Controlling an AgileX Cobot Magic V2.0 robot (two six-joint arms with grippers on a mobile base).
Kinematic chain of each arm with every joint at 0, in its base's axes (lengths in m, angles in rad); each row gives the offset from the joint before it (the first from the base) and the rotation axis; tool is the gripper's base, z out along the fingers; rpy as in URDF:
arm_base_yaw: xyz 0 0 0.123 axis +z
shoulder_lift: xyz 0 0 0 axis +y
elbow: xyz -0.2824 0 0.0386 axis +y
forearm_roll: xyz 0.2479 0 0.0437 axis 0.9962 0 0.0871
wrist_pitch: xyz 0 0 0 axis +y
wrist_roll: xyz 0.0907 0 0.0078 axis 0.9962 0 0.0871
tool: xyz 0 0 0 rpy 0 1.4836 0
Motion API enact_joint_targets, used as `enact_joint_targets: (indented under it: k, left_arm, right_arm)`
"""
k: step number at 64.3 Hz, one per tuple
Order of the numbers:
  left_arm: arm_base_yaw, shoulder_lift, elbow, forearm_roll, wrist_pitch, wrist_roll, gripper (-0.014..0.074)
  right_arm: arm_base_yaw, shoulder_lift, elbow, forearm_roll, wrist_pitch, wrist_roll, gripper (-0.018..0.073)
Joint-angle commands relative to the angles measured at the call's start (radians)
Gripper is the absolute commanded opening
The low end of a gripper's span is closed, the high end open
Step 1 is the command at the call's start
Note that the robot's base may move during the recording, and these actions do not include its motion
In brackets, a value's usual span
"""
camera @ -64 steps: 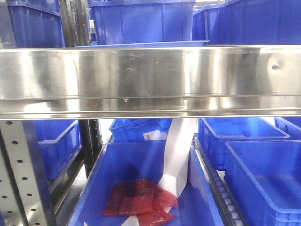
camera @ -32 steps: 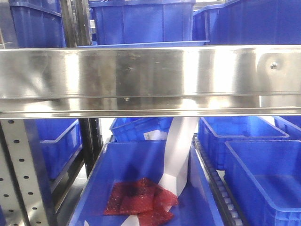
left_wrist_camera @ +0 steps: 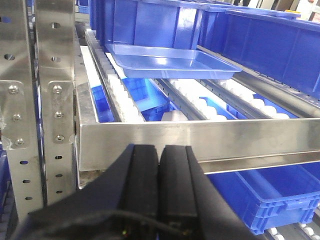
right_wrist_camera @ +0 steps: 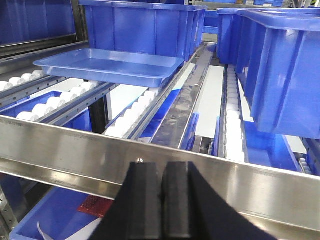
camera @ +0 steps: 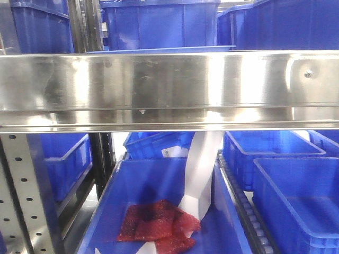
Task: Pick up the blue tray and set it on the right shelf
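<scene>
Rack: steel shelf (left_wrist_camera: 200, 137) with roller tracks, blue bins behind.
Tray (left_wrist_camera: 172, 60): light, stiff, glossy, likely slippery; grip rolled rim near corner.
Jaws: left gripper (left_wrist_camera: 161, 172) and right gripper (right_wrist_camera: 161, 192) pressed together, empty.

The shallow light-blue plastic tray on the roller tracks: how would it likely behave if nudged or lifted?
The shallow light-blue plastic tray rests on white roller tracks, so a nudge would probably send it gliding along them. It looks empty and thin-walled, so likely light. Its glossy surface may be slippery, though the rolled rim should offer a hold.

Tray (left_wrist_camera: 172, 60) on shelf rollers (left_wrist_camera: 120, 95), behind front rail (left_wrist_camera: 200, 140), before bins (right_wrist_camera: 145, 27).
</scene>
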Motion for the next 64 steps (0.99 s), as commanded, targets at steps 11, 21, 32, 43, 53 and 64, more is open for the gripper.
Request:
enact_joint_targets:
  k: [11,21,32,43,53,64]
  left_arm:
    - [-0.006,0.01,-0.027,0.003,-0.087,0.004,-0.0048]
    - [-0.001,0.01,-0.025,-0.006,-0.085,0.004,-0.0048]
    - [0.112,-0.022,-0.007,-0.051,-0.094,0.048,-0.0048]
    - [0.306,-0.113,0.116,-0.156,-0.174,0.19,-0.0048]
    - [0.405,-0.203,0.292,-0.162,-0.29,0.19,-0.0048]
    - [0.406,-0.21,0.48,-0.162,-0.511,0.19,-0.0048]
  right_arm:
    - [0.0,0.006,-0.025,-0.021,-0.091,-0.011,0.0056]
    - [0.0,0.006,-0.025,-0.021,-0.091,-0.011,0.0056]
    - [0.0,0.006,-0.025,-0.021,-0.091,-0.011,0.0056]
    - [0.0,0.006,-0.025,-0.021,-0.091,-0.011,0.0056]
    - [0.0,0.006,-0.025,-0.021,-0.091,-0.011,0.0056]
    - [0.0,0.006,-0.025,-0.021,-0.091,-0.011,0.0056]
